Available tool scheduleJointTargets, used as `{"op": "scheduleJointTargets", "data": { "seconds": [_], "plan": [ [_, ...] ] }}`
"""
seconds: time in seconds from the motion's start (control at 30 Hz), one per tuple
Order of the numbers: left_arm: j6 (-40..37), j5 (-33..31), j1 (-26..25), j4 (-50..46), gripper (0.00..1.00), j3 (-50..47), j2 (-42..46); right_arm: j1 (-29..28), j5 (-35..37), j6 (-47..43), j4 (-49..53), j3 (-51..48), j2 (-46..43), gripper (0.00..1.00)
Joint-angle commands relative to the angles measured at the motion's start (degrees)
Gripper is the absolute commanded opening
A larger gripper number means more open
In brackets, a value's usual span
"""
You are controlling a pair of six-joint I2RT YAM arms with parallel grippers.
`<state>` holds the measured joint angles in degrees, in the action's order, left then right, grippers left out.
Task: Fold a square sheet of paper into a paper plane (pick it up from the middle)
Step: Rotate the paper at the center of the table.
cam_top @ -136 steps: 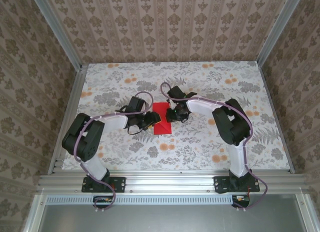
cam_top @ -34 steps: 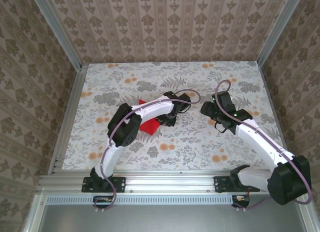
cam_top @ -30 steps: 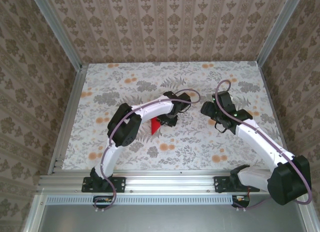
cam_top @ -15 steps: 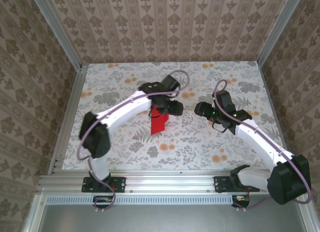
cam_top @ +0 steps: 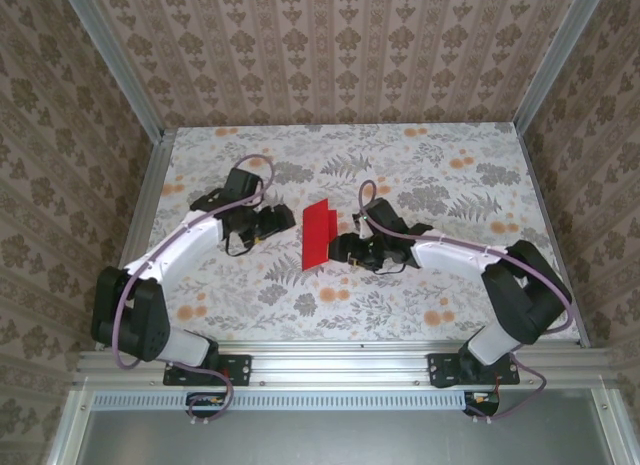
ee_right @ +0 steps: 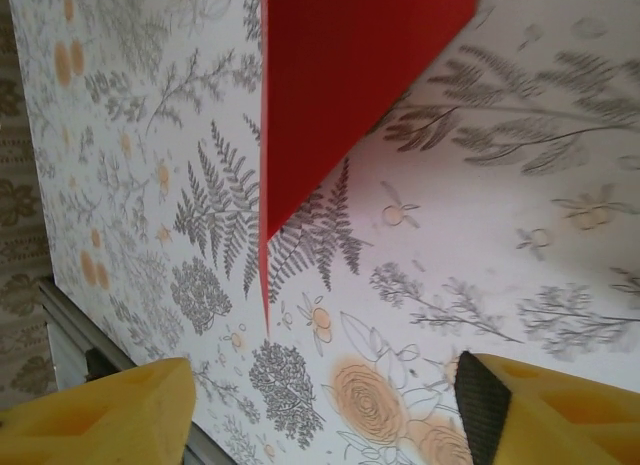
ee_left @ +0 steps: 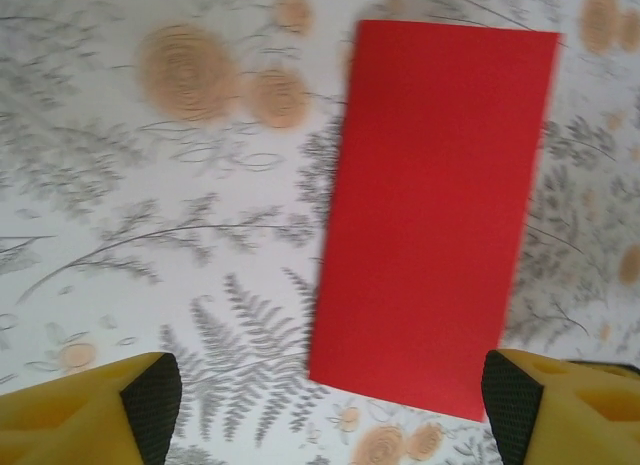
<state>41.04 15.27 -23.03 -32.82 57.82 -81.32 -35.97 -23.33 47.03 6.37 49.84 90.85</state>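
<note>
The square sheet of paper [cam_top: 318,235] lies on the floral table as a red rectangle, folded in half with its upper flap raised, between the two arms. My left gripper [cam_top: 282,222] stands just left of it, open and apart from it. In the left wrist view the paper's raised flap faces the left gripper [ee_left: 330,410], its near edge just short of the yellow fingertips [ee_left: 150,405]. My right gripper [cam_top: 340,250] sits at the sheet's right lower edge, open. In the right wrist view the paper [ee_right: 350,75] lies ahead of the right gripper [ee_right: 320,415], one thin red edge pointing toward it.
The patterned table [cam_top: 450,285] is fenced by aluminium rails [cam_top: 140,225] and wallpapered walls on three sides. Both arms reach in from the near edge, the left along the left side, the right low across the right half.
The left gripper let go of the paper, opened and drew back to the left. The paper's upper flap now stands raised. The right gripper swung left, close to the sheet.
</note>
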Motion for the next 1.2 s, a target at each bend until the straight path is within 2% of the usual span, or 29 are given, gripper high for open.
{"op": "scheduleJointTargets", "data": {
  "seconds": [0.0, 0.13, 0.27, 0.37, 0.5, 0.57, 0.7, 0.83, 0.97, 1.17],
  "plan": [
    [1.5, 1.85, 2.11, 2.75, 0.83, -1.89, 2.7, -0.9, -1.14, 3.73, -2.11, 2.52, 1.83, 0.65],
    [1.66, 2.21, 3.47, 3.28, 0.84, -3.45, 3.38, -0.95, -0.49, 5.58, -4.14, 2.78, 3.99, 0.52],
    [1.75, 2.46, 3.86, 3.7, 0.84, -4.09, 3.42, -0.95, -0.8, 7.65, -7.65, 2.98, 5.84, 0.45],
    [1.61, 2.92, 4.04, 4.06, 0.84, -4.29, 3.19, -0.95, -2.12, 9.11, -9.5, 3.02, 7.39, 0.36],
    [1.2, 3.96, 4.05, 4.96, 0.84, -4.54, 2.8, -0.95, -2.87, 9.98, -10.58, 2.1, 7.1, 0.1],
    [0.85, 5.14, 4.09, 6.15, 0.85, -4.91, 2.65, -0.71, -3.42, 9.22, -7.96, 2.48, 6.69, 0.02],
    [0.0, 10.17, 3.11, 10.24, 0.86, -5.21, 1.34, 0.32, -3.75, 3.23, 5.88, 4.69, 5.4, 0.0],
    [0.15, 13.24, -0.52, 14.7, 0.82, -4.25, -1.89, 1.91, -4.42, -4.49, 20.07, 6.79, 4.35, 0.0],
    [1.18, 15.61, -4.83, 20.2, 0.67, -2.22, -7.45, 3.64, -4.45, -8.62, 28.18, 7.99, 4.1, 0.0],
    [2.48, 17.74, -8.41, 26.2, 0.47, 1.0, -16.47, 4.5, -4.14, -10.54, 30.39, 10.11, 5.81, 0.0]
  ]
}}
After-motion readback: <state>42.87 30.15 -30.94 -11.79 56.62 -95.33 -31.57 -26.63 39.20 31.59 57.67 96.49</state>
